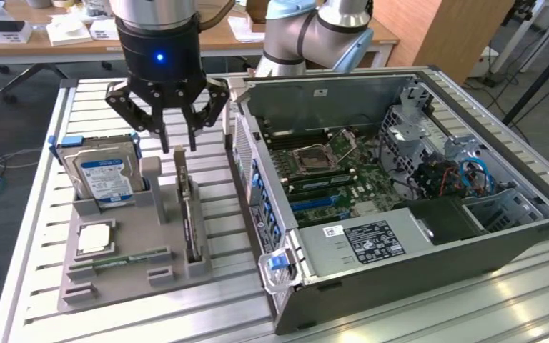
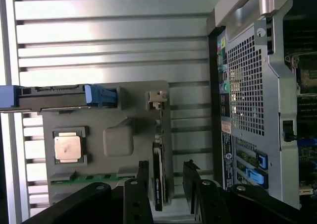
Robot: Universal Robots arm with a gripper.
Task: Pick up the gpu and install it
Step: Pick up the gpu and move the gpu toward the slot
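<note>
The gpu (image 1: 189,214) stands on its long edge in a slot of the grey parts tray (image 1: 126,282), a thin dark card with its metal bracket at the far end. My gripper (image 1: 179,148) hangs open just above the card's far end, apart from it. In the wrist view the gpu (image 2: 158,177) runs edge-on between the two black fingers (image 2: 142,177), and the gripper (image 2: 166,179) holds nothing. The open computer case (image 1: 399,207) lies to the exterior view's right, its motherboard (image 1: 337,175) and blue expansion slots exposed.
On the same tray stand a silver hard drive (image 1: 103,175) with blue rails, a processor chip (image 1: 95,239) and a green memory stick (image 1: 122,261). The case's perforated rear panel (image 2: 250,90) sits close beside the tray. The slatted aluminium table (image 1: 503,307) carries everything.
</note>
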